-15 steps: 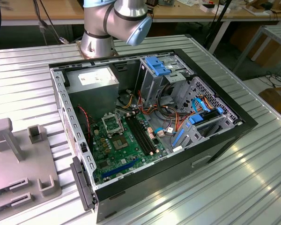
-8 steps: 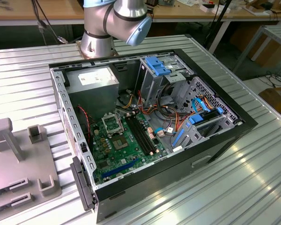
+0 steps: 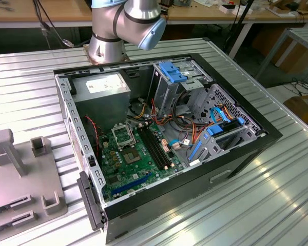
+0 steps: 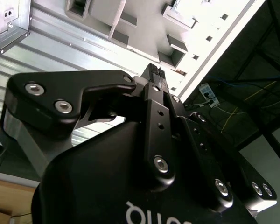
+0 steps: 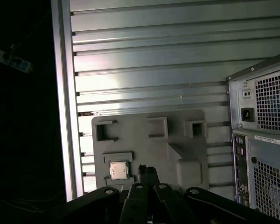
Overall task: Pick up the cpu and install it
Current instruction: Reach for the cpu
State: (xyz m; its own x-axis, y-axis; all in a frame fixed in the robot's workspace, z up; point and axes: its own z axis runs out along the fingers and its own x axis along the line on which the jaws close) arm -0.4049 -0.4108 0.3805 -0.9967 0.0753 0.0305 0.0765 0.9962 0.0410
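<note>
The cpu is a small silver square lying flat in a recess of the grey holder plate, seen from high above in the first wrist view. My gripper hangs well above the plate, its two black fingers pressed together with nothing between them; the cpu lies just beside the fingertips in that picture. The second wrist view shows the same shut gripper over the holder plate. In the exterior view the open computer case lies on its side, and the motherboard's cpu socket shows bare.
The grey holder plate with raised posts lies at the exterior view's left, beside the case. Both rest on a ribbed metal table, whose edge runs close to the plate. The arm's base stands behind the case.
</note>
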